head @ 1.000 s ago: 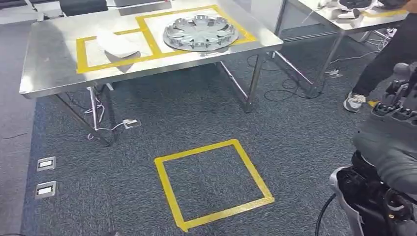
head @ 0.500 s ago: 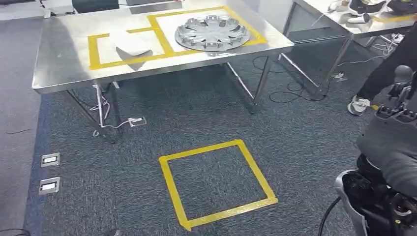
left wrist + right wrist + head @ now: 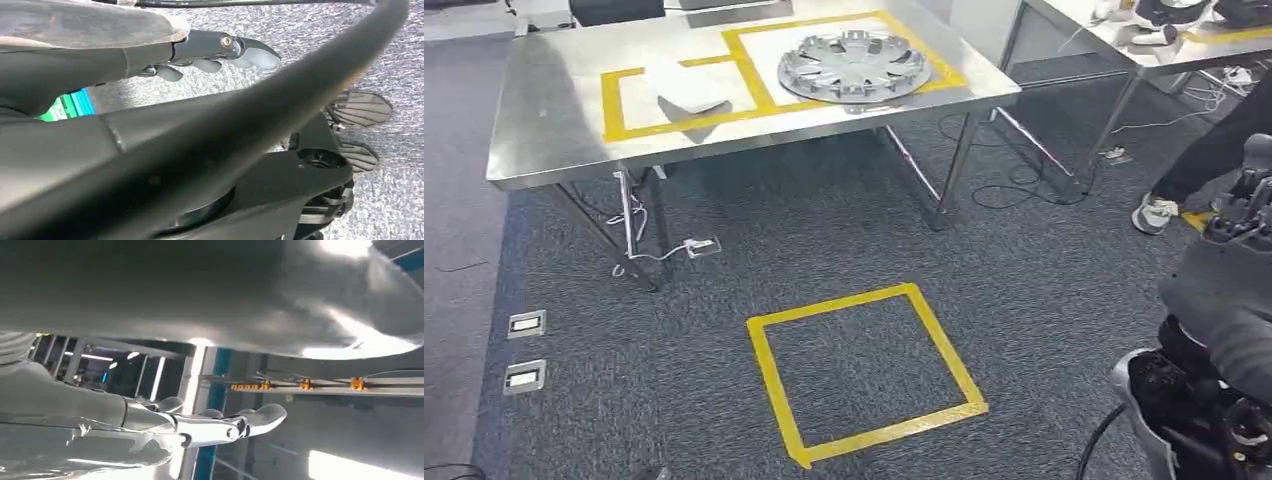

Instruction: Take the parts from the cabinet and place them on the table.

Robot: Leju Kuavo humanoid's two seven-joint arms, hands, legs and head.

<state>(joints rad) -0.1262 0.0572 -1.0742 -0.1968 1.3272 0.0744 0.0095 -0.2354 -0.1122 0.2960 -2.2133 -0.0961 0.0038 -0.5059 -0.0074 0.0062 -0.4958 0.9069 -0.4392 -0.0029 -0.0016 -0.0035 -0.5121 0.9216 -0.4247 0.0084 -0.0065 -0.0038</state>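
Carrying nothing in our right hand [image 3: 200, 427], fingers stretched out. Left hand [image 3: 215, 50] hangs apart, holding nothing.

A robot lab: steel table [image 3: 544, 150], taped floor square [image 3: 864, 370] (grey carpet).

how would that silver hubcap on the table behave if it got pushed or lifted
The hubcap lies flat and wide, so it likely slides on the smooth steel table rather than tipping. It looks thin with spoke cutouts, so probably light for its size. Stood on edge, the round rim could roll.
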